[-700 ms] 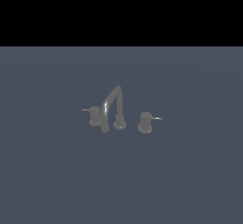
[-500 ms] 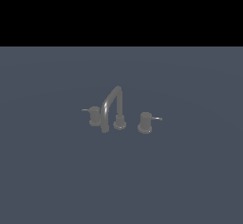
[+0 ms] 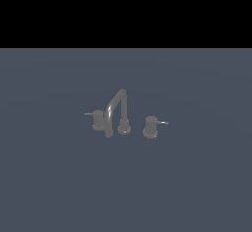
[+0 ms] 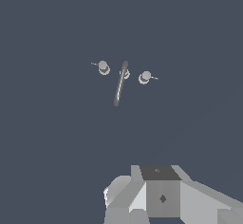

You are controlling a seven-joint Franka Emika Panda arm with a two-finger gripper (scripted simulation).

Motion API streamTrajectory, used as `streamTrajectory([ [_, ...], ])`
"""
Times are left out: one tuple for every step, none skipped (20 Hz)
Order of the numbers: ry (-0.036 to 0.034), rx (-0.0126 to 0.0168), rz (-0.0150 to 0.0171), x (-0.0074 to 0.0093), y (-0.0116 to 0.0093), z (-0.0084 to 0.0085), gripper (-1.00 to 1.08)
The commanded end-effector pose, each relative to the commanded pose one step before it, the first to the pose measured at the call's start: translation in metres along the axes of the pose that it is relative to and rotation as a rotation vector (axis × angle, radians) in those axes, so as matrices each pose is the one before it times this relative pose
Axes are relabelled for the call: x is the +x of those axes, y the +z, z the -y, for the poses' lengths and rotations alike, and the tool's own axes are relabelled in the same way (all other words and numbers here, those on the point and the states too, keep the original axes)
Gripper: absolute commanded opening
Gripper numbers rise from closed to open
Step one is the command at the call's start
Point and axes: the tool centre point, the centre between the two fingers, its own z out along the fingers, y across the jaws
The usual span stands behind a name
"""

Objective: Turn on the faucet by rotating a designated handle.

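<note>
The dull-grey faucet (image 3: 121, 109) stands mid-floor in the exterior view, its arched spout curving down toward the exterior view's left. The handle (image 3: 98, 120), a stubby knob with a thin lever rod pointing left, sits right beside the spout's outlet. From high above, the wrist view shows the faucet (image 4: 120, 83) and the handle (image 4: 103, 67) small and far off. Only the grey housing (image 4: 161, 197) of my gripper shows there. Its fingers are out of sight, and the arm does not appear in the exterior view.
A twin knob (image 3: 150, 127) with its rod pointing to the exterior view's right stands on the other side of the spout base, also seen as the twin knob (image 4: 144, 77). The blue-grey floor (image 3: 197, 177) spreads flat all around.
</note>
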Motion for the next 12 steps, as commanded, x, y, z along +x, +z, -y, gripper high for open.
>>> streamTrajectory([
  [0.00493,0.00493,0.0022,0.0017,0.00126,0.00059,-1.0],
  [0.00403,0.00407,0.00123,0.00153,0.00086,0.00068,-1.0],
  [0.00497,0.00488,0.00141,0.00193,0.00104,0.00088,-1.0],
  [0.00595,0.00575,0.00174,0.00227,0.00125,0.00102,-1.0],
  [0.00702,0.00672,0.00227,0.00256,0.00151,0.00117,-1.0],
  [0.00825,0.00777,0.00288,0.00289,0.00181,0.00133,-1.0],
  [0.00947,0.00868,0.0034,0.00323,0.00209,0.00148,-1.0],
  [0.01065,0.0094,0.00382,0.00359,0.00234,0.00171,-1.0],
  [0.01191,0.01011,0.00431,0.00394,0.00262,0.00193,-1.0],
  [0.01328,0.01082,0.00492,0.00426,0.00293,0.00213,-1.0],
  [0.01469,0.01144,0.00556,0.00458,0.00326,0.00235,-1.0],
  [0.01618,0.01198,0.00621,0.00489,0.0036,0.00257,-1.0],
])
